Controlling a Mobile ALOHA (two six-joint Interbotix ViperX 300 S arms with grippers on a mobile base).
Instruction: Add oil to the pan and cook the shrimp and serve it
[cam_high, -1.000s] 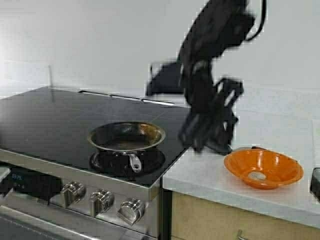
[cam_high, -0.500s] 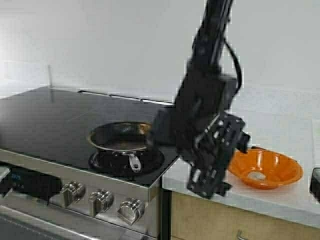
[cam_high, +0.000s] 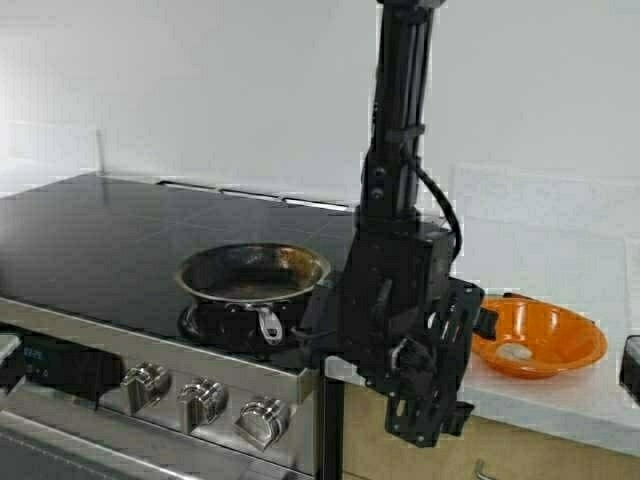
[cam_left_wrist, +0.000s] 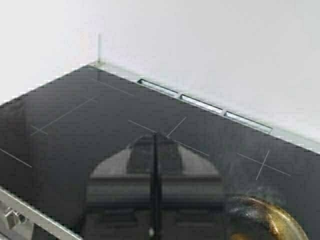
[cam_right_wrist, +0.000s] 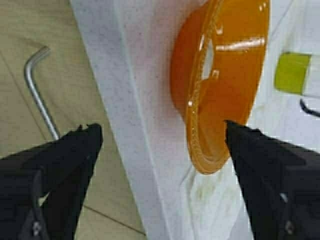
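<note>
The pan (cam_high: 252, 272), steel with a brown-stained inside, sits on the black cooktop (cam_high: 100, 240) with its short handle toward me; its rim (cam_left_wrist: 270, 220) also shows in the left wrist view. The shrimp (cam_high: 515, 352) lies pale in an orange bowl (cam_high: 545, 335) on the white counter. My right gripper (cam_high: 432, 415) hangs low over the counter's front edge, between stove and bowl. It is open (cam_right_wrist: 162, 132), with the bowl (cam_right_wrist: 225, 100) by one finger. A yellow-green patch of the oil (cam_right_wrist: 292, 72) shows past the bowl. My left gripper (cam_left_wrist: 155, 137) is shut and empty above the cooktop.
Stove knobs (cam_high: 205, 400) line the front panel. A metal cabinet handle (cam_right_wrist: 37, 90) sits below the counter (cam_high: 570, 400). A faint yellowish stain (cam_right_wrist: 210, 190) marks the counter by the bowl. A dark object (cam_high: 630, 365) is at the right edge.
My right arm has come down, mostly straight, at the counter's front edge beside the orange bowl. Pan, bowl and shrimp have stayed put.
</note>
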